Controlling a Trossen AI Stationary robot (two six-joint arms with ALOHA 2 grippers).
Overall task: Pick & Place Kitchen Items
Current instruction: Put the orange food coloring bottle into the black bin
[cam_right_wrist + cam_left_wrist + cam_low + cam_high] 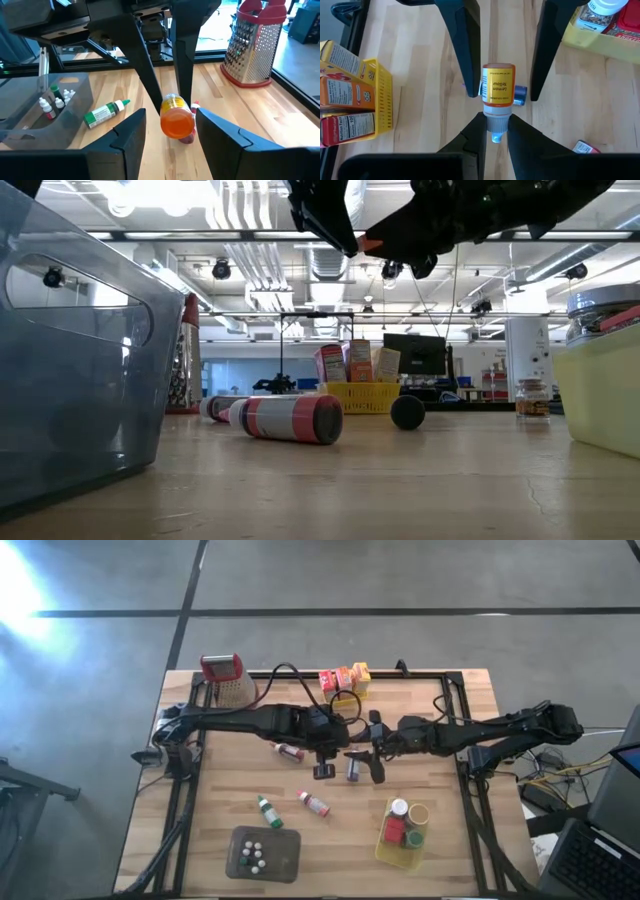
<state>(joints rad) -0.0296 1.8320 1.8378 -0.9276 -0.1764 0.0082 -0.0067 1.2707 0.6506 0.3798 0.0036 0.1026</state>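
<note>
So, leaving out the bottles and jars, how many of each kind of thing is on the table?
Boxes: 3
Yellow baskets: 2
Grey tray: 1
Grater: 1
Total: 7

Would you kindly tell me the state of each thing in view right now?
left pincer, shut on the yellow bottle's cap.
yellow bottle, held in the air.
right pincer, open, straddling the yellow bottle.
green bottle, lying on its side.
red-banded bottle, lying on its side.
grater, standing upright.
</note>
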